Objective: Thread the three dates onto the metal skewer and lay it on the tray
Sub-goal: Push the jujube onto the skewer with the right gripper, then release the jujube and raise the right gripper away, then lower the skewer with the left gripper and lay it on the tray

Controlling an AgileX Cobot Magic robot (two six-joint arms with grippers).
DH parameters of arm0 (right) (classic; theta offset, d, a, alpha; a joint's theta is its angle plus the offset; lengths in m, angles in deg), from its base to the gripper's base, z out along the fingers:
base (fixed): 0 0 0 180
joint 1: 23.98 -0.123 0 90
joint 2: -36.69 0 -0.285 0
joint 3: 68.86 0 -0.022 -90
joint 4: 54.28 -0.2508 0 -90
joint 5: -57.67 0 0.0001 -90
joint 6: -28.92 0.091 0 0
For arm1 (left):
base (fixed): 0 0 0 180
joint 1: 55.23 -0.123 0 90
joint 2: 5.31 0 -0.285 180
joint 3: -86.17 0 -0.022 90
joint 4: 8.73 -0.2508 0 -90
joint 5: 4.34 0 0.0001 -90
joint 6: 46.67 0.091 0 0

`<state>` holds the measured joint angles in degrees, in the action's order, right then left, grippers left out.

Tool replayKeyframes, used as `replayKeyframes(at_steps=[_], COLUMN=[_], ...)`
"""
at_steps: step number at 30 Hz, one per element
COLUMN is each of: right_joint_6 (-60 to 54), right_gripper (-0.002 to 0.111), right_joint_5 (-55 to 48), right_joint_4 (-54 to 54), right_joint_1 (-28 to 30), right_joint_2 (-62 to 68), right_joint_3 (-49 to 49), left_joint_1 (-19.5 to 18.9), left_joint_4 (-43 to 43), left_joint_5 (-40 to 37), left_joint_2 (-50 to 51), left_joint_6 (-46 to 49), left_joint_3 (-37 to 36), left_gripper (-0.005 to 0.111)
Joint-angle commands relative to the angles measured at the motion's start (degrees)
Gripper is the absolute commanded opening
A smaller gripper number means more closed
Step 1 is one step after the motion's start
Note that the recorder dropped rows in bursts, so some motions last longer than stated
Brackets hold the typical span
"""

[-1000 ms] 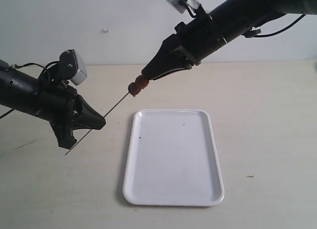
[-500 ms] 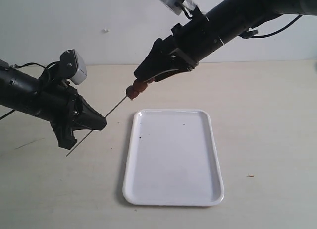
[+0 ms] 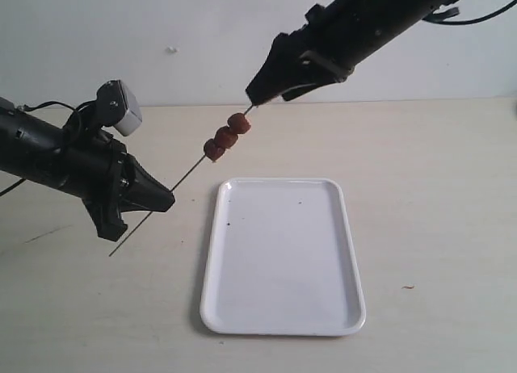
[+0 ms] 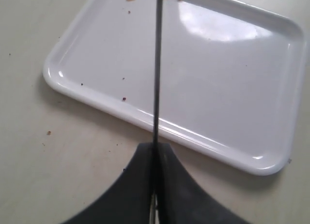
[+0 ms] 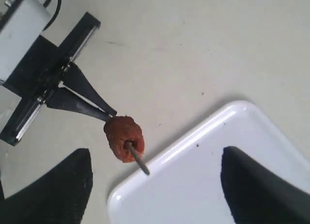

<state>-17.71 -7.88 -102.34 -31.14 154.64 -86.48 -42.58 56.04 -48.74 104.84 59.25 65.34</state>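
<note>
Looks like a robotics lab bench. Bare beige worktop [image 3: 436, 195] against a blank white wall [image 3: 161, 34]. Black left arm [image 3: 40, 151] and right arm [image 3: 380, 18], boxy wrist camera [image 3: 119, 108], loose cable [image 3: 48, 105].

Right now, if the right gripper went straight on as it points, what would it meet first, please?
Probably the free tip of the metal skewer, then the top one of the three dates; both sit between the open fingers of the right gripper, though depth is unclear.
</note>
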Motion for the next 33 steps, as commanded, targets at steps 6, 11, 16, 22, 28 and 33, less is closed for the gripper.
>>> replayKeyframes(at_steps=[6,11,16,22,28,33], right_joint_6=[8.60,13.84,13.23,16.43,19.75,19.75], right_gripper=[0.052,0.022,0.000,0.000,0.000,0.000], right_joint_5=[1.93,2.93,5.67,16.22,26.54,36.73], right_joint_4=[8.83,14.54,14.84,21.32,25.74,25.74], right_joint_1=[4.94,4.95,4.95,4.95,4.95,4.95], right_joint_2=[-7.87,-8.85,-9.13,-12.03,-15.95,-19.46], right_joint_3=[-0.47,-0.11,2.34,9.89,19.59,27.46], left_joint_1=[0.13,2.63,10.28,21.18,24.52,24.61], left_joint_4=[8.12,9.38,9.33,8.46,8.24,11.87], left_joint_5=[-0.30,-0.13,4.25,20.67,23.97,24.38], left_joint_2=[0.06,0.06,0.06,0.26,0.40,4.22], left_joint_6=[-12.78,-18.62,-27.94,-46.22,-59.69,-62.23], left_joint_3=[0.56,0.92,0.92,1.08,1.88,2.53], left_gripper=[0.000,0.000,0.000,0.000,0.000,0.000])
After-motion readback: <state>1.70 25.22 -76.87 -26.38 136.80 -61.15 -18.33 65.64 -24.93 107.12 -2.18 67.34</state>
